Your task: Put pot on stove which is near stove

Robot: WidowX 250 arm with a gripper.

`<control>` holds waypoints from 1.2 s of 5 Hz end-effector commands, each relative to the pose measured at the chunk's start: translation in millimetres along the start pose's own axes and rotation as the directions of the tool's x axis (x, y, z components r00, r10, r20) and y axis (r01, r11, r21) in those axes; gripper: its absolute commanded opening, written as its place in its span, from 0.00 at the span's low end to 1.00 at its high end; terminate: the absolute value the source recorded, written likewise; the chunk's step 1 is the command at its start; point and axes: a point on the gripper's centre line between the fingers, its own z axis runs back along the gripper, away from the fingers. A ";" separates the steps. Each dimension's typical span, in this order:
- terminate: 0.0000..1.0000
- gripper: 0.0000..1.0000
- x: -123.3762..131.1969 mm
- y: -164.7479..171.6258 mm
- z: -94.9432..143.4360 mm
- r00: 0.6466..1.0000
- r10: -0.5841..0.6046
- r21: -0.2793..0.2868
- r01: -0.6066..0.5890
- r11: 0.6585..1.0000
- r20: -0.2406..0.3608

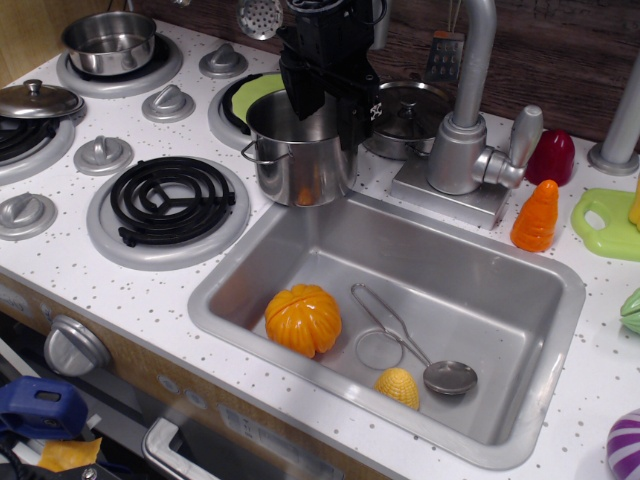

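The tall shiny steel pot (295, 155) stands upright on the counter at the sink's back left corner, just right of the black coil stove (170, 200). It partly covers the burner with the yellow-green disc (250, 95). My black gripper (332, 110) hangs straight down over the pot's right rim. One finger (302, 95) reaches inside the pot and the other (353, 120) sits against the rim on the outside. I cannot tell whether the jaws press on the wall. The coil stove has nothing on it.
A steel sink (520, 400) holds an orange squash (303, 320), a yellow corn piece (398, 388) and a ladle (448, 377). A lidded low pot (405, 115) and the faucet (465, 130) stand right of the gripper. A shallow pan (108, 42) is back left.
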 end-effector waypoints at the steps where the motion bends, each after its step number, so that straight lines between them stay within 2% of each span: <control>1: 0.00 1.00 0.0 0.0 0.0 1.000 0.000 0.000 0.000 1.000 0.000; 3: 0.00 1.00 -2.0 -4.8 -23.0 0.999 0.006 -0.009 -0.005 1.000 0.043; 4: 0.00 0.00 -1.9 -6.2 -27.4 0.999 0.021 -0.003 -0.021 1.000 0.048; 5: 0.00 0.00 -0.7 -5.5 -25.0 0.999 0.015 0.003 -0.015 1.000 0.042; 6: 0.00 0.00 -0.5 -5.4 -18.7 0.999 0.010 0.034 -0.011 0.999 0.037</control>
